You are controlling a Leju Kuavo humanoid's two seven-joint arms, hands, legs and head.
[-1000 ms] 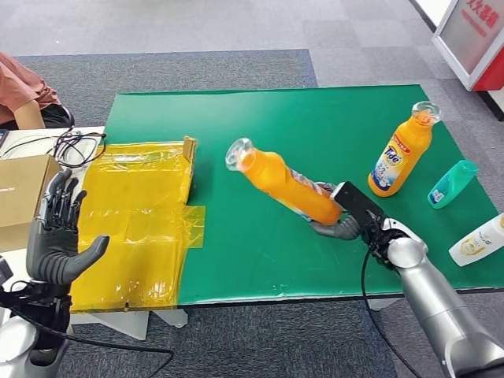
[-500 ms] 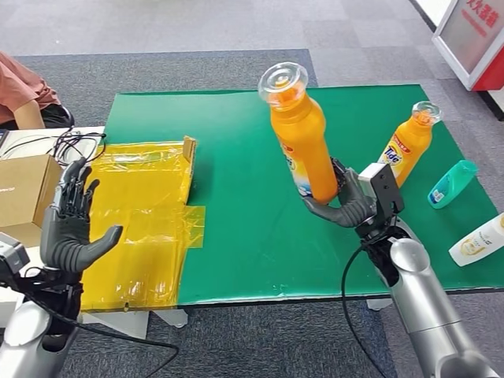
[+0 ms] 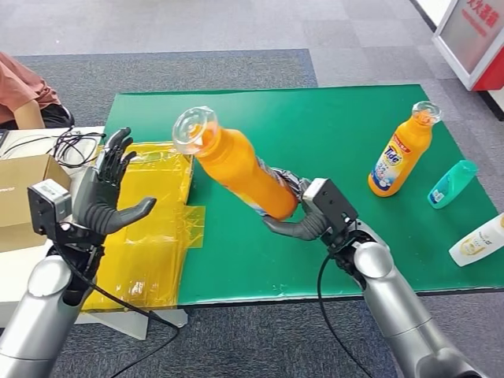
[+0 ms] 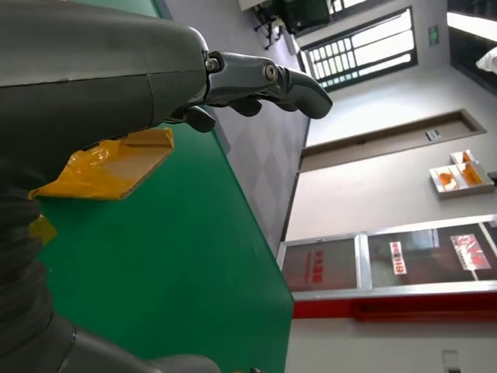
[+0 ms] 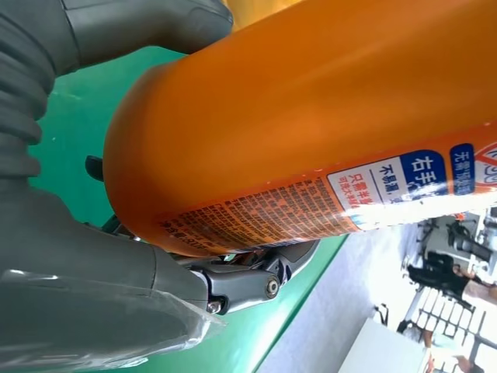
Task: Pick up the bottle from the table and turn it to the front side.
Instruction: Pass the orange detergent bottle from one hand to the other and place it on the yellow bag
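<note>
Bottle [image 3: 241, 169] swung from upright, cap now at 10 o'clock, clamped in right hand [image 3: 294, 216] above counter [image 3: 357, 118]. Left hand [image 3: 104, 201] spread, raised closer. Mid-turn; next likely handover regrip.

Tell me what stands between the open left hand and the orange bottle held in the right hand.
Nothing visible. The left hand is raised open over the yellow plastic sheet, and the orange detergent bottle, gripped at its base by the right hand, points its clear cap toward it across open air.

The right hand [image 3: 294, 214] grips with fingers curled, while the left hand [image 3: 107, 193] is raised, fingers spread.
</note>
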